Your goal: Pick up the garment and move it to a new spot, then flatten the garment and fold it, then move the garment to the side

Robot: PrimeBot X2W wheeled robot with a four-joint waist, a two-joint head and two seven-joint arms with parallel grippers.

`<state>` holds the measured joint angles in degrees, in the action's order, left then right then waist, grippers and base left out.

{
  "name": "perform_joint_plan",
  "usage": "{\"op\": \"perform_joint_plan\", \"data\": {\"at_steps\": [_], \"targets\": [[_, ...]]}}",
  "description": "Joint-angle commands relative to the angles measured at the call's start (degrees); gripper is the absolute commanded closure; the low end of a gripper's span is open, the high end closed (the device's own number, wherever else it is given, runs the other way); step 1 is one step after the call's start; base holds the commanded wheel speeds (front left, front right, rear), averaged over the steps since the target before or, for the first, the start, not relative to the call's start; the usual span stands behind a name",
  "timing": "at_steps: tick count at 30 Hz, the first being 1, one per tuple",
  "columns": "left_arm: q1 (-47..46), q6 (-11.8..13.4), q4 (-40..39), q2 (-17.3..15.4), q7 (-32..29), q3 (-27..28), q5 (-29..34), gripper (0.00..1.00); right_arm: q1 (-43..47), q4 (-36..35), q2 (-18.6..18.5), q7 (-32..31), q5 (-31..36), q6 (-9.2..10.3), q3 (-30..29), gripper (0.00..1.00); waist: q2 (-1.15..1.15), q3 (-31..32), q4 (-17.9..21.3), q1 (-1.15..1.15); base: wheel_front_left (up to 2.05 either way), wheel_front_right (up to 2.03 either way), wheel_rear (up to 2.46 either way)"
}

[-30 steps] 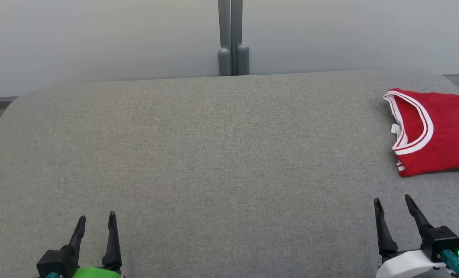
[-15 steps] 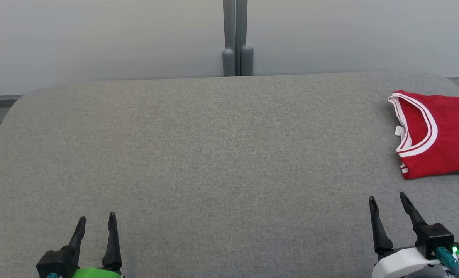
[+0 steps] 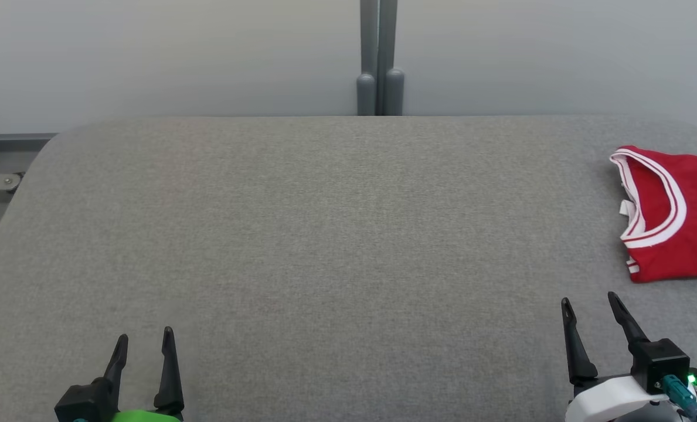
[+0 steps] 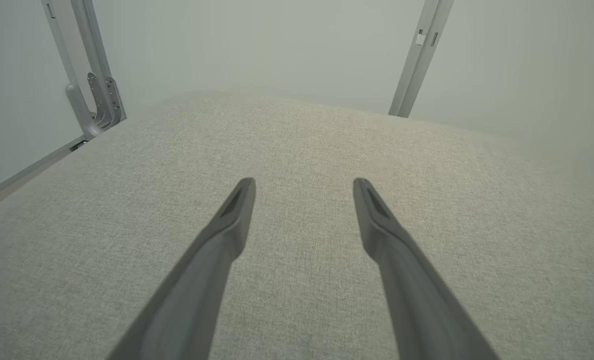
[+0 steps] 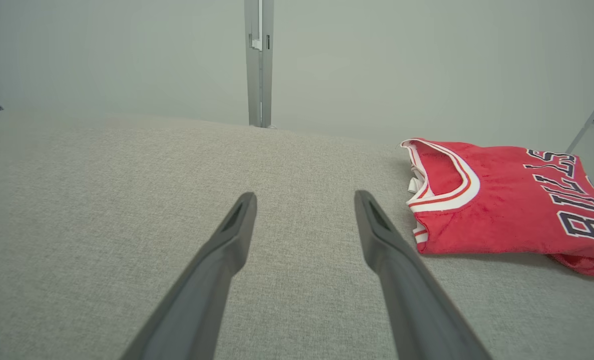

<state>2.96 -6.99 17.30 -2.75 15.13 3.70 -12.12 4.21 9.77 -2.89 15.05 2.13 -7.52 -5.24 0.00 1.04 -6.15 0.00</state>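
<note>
Lying folded at table right edge, red jersey; left gripper and right gripper both spread wide, empty.

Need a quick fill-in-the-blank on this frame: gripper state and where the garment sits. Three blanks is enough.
1. The left gripper and the right gripper both stand ___, holding nothing.
2. The jersey is ___ with white trim.
3. It lies on the grey table, nearer the ___ of the two arms.

Missing words: open; red; right
</note>
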Motion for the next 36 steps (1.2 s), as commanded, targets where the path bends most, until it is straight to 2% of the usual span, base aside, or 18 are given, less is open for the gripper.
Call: {"op": "perform_joint_plan", "data": {"at_steps": [1,2,3,8,36], "targets": [[0.5,-0.1,0.0,-0.3,0.0,0.2,0.3,0.00,0.1,-0.7,0.0,0.1,-0.3,0.07,0.4,0.00,0.00,0.5,-3.2,0.00,0.00,0.00,0.00],[0.6,-0.1,0.1,-0.3,0.0,0.0,0.2,0.00,0.2,-1.0,0.0,0.1,-0.1,0.07,1.0,0.00,0.00,0.5,-3.3,0.00,0.00,0.00,0.00],[0.0,-0.1,0.1,0.0,0.0,-0.1,0.1,1.00,0.0,-1.0,0.0,0.0,0.0,0.00,1.2,1.00,0.00,0.1,-1.7,0.00,0.00,0.00,0.00],[1.0,-0.1,2.6,0.3,-0.1,-0.2,0.1,1.00,0.6,1.5,0.8,-0.2,-0.1,-0.04,1.6,1.00,0.00,0.2,-2.0,0.00,0.00,0.00,0.00],[-2.6,-0.2,0.5,0.1,-7.2,0.8,-26.8,1.00,-3.2,2.3,0.5,-7.4,-31.6,-0.02,0.5,1.00,0.00,-0.1,-0.2,0.00,0.00,0.00,0.00]]}}
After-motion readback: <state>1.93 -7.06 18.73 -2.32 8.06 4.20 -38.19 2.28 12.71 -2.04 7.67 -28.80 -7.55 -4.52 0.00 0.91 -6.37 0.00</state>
